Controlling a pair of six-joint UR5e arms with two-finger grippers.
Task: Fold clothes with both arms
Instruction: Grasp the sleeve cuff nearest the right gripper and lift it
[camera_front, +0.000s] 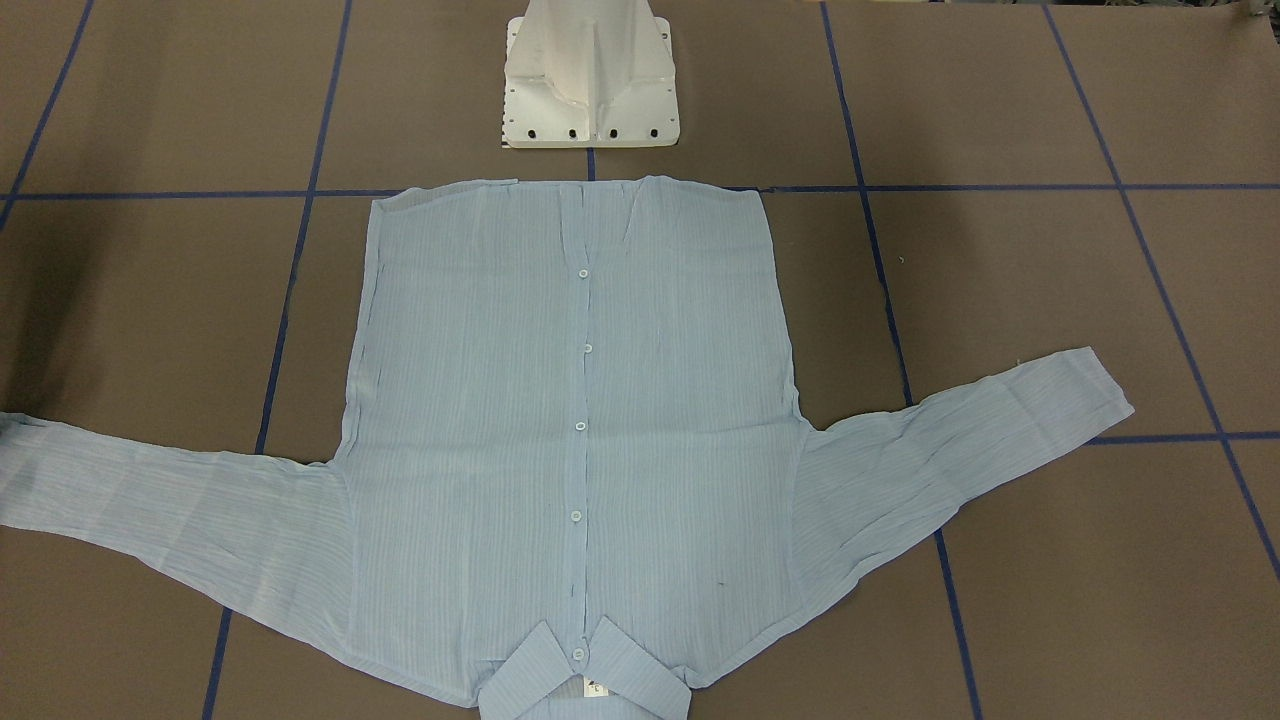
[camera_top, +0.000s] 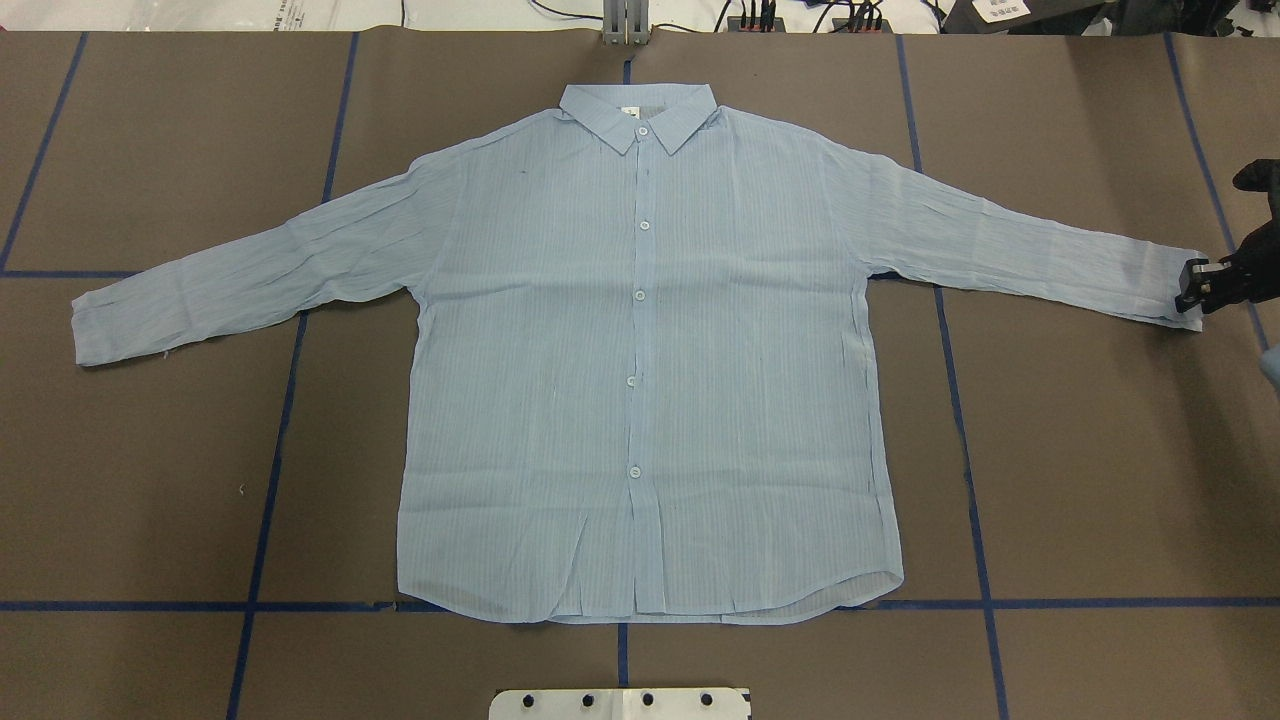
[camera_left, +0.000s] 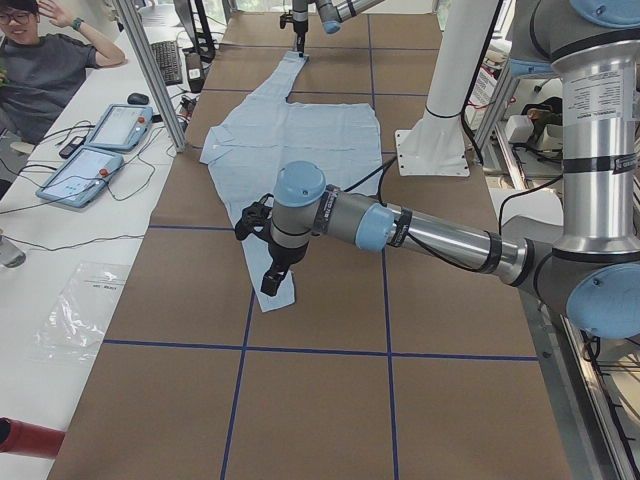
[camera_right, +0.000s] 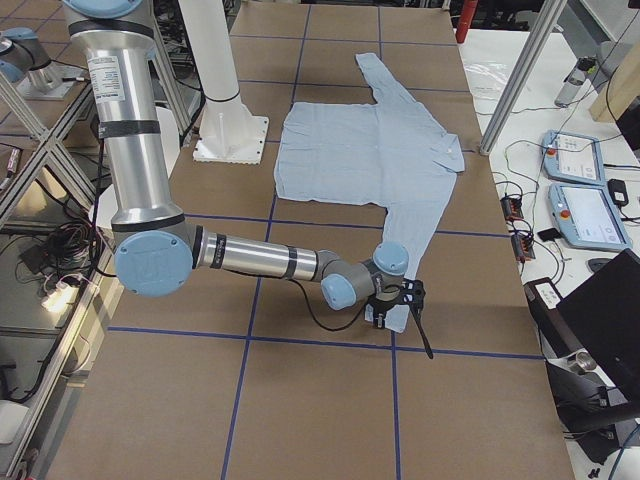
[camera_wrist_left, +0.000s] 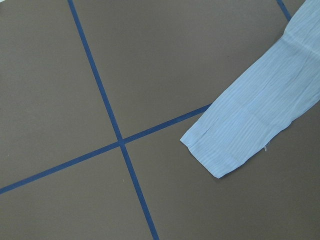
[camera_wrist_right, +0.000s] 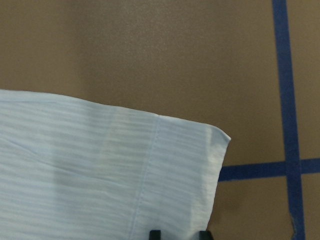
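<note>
The pale blue shirt (camera_top: 640, 380) lies flat and buttoned on the brown table, with its collar (camera_top: 640, 110) at the far side and both sleeves spread out. My right gripper (camera_top: 1192, 285) is down at the cuff of the sleeve on my right. In the right wrist view its fingertips (camera_wrist_right: 155, 233) stand apart over the cuff's end (camera_wrist_right: 150, 170), and the gripper (camera_wrist_right: 179, 233) is closing. My left gripper (camera_left: 272, 278) hangs above the other cuff (camera_wrist_left: 235, 140). It is outside the overhead view, and I cannot tell whether it is open or shut.
The white pedestal base (camera_front: 590, 80) stands just behind the shirt's hem. Blue tape lines (camera_top: 270, 450) grid the table. A side bench holds two tablets (camera_left: 95, 165), with a seated person (camera_left: 40, 60) beyond them. Aluminium frame posts (camera_right: 520, 70) stand along the table's far edge.
</note>
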